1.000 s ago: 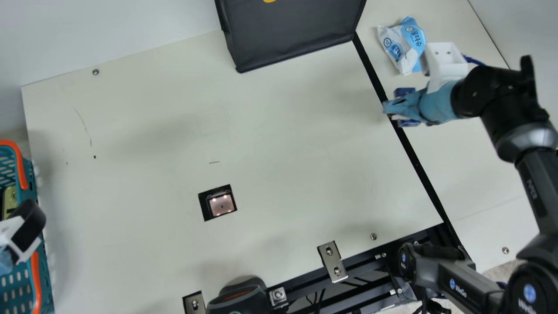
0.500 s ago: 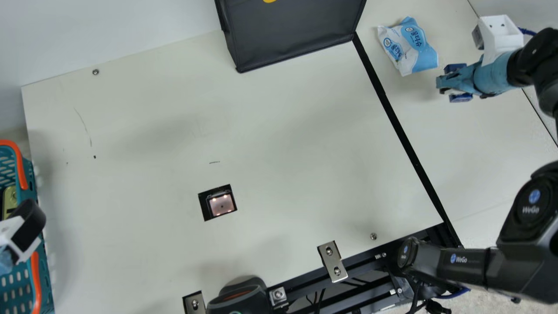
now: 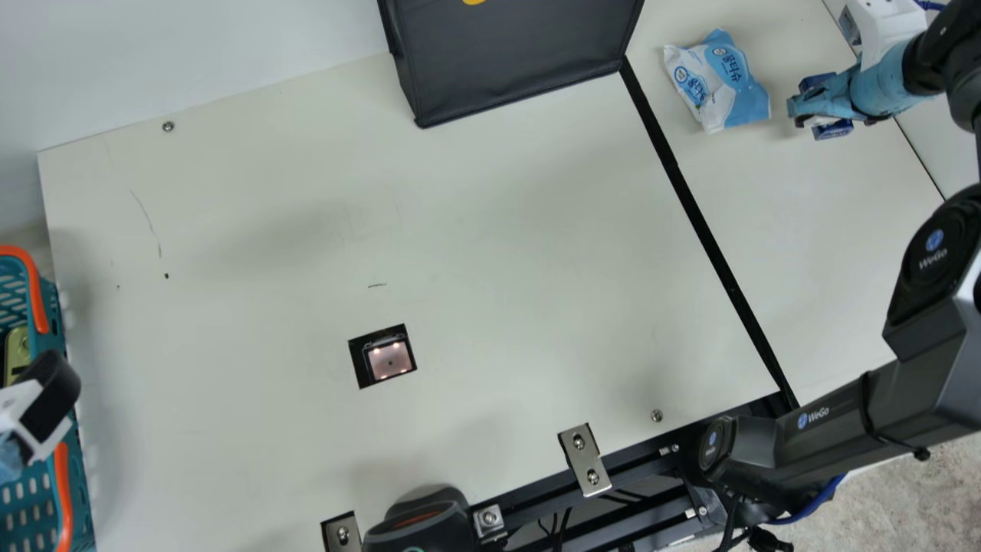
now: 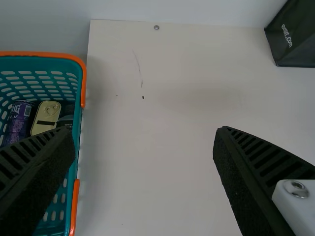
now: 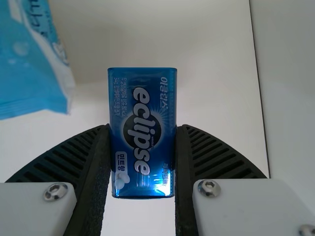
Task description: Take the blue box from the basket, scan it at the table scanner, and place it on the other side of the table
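In the main view my right gripper is at the upper right, just right of the wipes pack, with the blue box showing at both sides of its fingers. In the right wrist view the right gripper is shut on the blue box, one finger against each long side. My left gripper is at the main view's left edge, over the teal basket. In the left wrist view the left gripper stands open with nothing between its fingers; the basket lies partly behind one finger.
The table scanner is set into the tabletop. A blue-and-white wipes pack lies left of the right gripper, a black bag stands at the back, and a handheld scanner is at the near edge.
My right gripper has moved right and toward the far side of the table with the blue box, beyond the black strip. The left arm has kept still.
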Action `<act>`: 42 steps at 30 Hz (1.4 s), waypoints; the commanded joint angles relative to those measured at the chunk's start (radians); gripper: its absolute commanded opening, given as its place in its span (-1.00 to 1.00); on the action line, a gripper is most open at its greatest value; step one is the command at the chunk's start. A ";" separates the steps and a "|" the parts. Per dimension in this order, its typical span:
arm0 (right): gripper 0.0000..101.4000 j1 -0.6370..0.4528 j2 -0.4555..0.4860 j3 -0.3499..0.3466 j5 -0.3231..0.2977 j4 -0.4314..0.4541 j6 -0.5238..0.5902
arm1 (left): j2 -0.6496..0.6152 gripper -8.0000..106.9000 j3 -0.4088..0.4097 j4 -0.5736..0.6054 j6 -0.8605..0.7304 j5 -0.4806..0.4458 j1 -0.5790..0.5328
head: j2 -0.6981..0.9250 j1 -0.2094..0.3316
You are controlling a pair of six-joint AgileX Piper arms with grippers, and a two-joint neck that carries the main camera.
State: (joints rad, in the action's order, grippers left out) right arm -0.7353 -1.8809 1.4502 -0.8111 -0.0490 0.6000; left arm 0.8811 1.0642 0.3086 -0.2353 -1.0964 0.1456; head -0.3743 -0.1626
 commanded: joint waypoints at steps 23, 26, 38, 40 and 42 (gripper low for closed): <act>-1.00 -0.015 -0.177 0.147 -0.037 -0.030 0.077 | 0.000 0.71 0.000 0.000 0.000 0.000 0.000 | -0.002 0.024; -0.93 -0.015 -0.181 0.146 -0.040 -0.033 0.079 | 0.000 0.71 0.000 0.000 0.000 0.000 0.000 | -0.002 0.024; -0.48 -0.017 -0.186 0.126 -0.038 -0.033 0.071 | 0.000 0.71 0.000 0.000 0.000 0.000 0.000 | -0.002 0.024; -0.35 -0.017 -0.186 0.121 -0.036 -0.033 0.069 | 0.000 0.71 0.000 0.000 0.000 0.000 0.000 | -0.002 0.024; -0.22 -0.017 -0.186 0.118 -0.036 -0.033 0.067 | 0.000 0.71 0.000 0.000 0.000 0.000 0.000 | -0.002 0.024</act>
State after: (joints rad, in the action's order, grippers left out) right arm -0.7514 -2.0678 1.5690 -0.8466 -0.0839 0.6694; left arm 0.8811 1.0642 0.3086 -0.2353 -1.0964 0.1456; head -0.3743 -0.1641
